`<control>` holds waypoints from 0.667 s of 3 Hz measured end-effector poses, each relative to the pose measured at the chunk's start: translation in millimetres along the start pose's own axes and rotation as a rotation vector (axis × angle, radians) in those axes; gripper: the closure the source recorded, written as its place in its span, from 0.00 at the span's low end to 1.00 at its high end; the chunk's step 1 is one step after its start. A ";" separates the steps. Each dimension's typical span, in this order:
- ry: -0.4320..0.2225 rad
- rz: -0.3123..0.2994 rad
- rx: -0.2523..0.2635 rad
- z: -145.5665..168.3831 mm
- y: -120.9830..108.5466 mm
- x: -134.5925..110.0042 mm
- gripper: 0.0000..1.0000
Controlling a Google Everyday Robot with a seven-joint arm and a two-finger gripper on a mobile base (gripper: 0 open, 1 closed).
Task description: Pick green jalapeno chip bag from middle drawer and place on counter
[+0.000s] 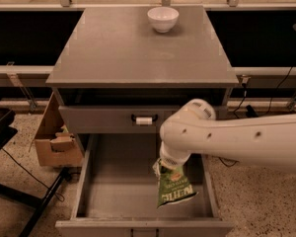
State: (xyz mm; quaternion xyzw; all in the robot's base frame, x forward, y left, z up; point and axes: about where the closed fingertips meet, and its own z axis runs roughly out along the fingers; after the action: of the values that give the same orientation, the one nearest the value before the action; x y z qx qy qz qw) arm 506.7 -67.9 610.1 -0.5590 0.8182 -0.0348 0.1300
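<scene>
The green jalapeno chip bag (173, 187) hangs upright by its pinched top over the right part of the open middle drawer (118, 191). My gripper (162, 168) sits at the end of the white arm, mostly hidden under the round wrist, and is shut on the bag's top. The bag looks lifted off the drawer's grey bottom. The counter (133, 48) is the flat grey top of the cabinet, above and behind the gripper.
A white bowl (163, 19) stands at the counter's far middle. The closed upper drawer front (108, 120) with a black handle sits just behind the gripper. A cardboard box (56, 142) and a black stand leg (44, 201) are on the floor at left.
</scene>
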 end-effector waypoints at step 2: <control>0.003 0.065 0.074 -156.6 -97.2 12.7 1.00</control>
State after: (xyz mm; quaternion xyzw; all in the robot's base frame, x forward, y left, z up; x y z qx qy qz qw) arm 551.0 -129.7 778.5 -0.5268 0.8343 -0.0617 0.1506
